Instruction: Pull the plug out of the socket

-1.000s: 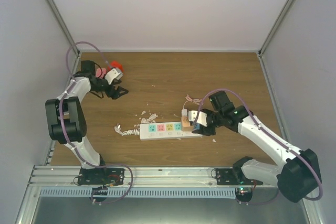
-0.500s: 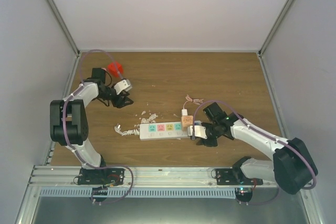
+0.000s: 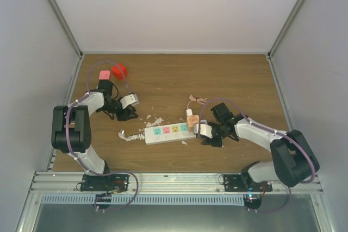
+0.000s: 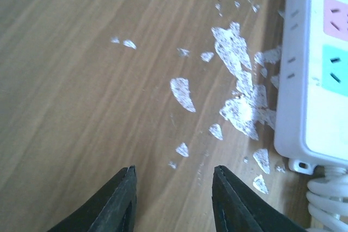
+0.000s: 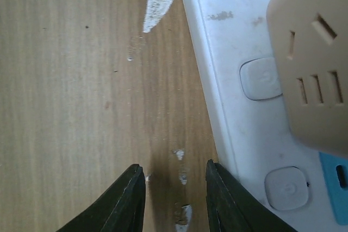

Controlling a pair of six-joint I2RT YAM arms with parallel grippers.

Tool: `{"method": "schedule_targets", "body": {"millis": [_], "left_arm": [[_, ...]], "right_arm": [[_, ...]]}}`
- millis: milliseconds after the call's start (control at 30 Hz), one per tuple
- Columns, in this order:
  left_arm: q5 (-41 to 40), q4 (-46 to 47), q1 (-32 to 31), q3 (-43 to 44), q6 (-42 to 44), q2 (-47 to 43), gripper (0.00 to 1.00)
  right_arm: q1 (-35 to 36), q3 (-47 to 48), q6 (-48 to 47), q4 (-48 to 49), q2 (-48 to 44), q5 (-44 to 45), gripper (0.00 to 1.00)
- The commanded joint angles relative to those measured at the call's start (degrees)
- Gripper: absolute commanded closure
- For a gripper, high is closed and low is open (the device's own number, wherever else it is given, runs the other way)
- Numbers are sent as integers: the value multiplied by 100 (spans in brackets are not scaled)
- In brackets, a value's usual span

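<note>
The socket lies flat near the middle of the wooden counter, its pastel panels facing up. The tan plug sits at the socket's end opposite its twisted white cord. A thin cable loops away from the plug. Whether the pins are seated I cannot tell.

My right fingers are at that same end, low over bare wood just beside the socket's long edge and short of the plug. They are drawn close together, with only a narrow strip of counter between them and nothing pinched. My left fingers hang near the socket's cord end, partly spread and holding nothing, the socket's corner and cord just off to one side.

Scattered white flakes litter the wood beside that end of the socket. A red object and a pink block sit close together, well apart from the socket, beyond its cord end.
</note>
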Motion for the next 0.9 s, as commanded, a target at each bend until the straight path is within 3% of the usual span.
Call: {"method": "schedule_targets", "body": {"millis": [0,167,533,867], "left_arm": [[39,-65,-83,-278,362,-191,61],[51,-33,-155,-585,458,-229,66],[131,101,-557,-1039,510,-329,67],[466,-221,-890,-1371,750,-710,67]], "right_arm": [[-164,133,184,620,229,-183,67],[-407,545,407,695,663,-600,60],[-454,1433,1109,633,1444,-1458,57],[-520,1797,1568,738,1864,-1643,55]]}}
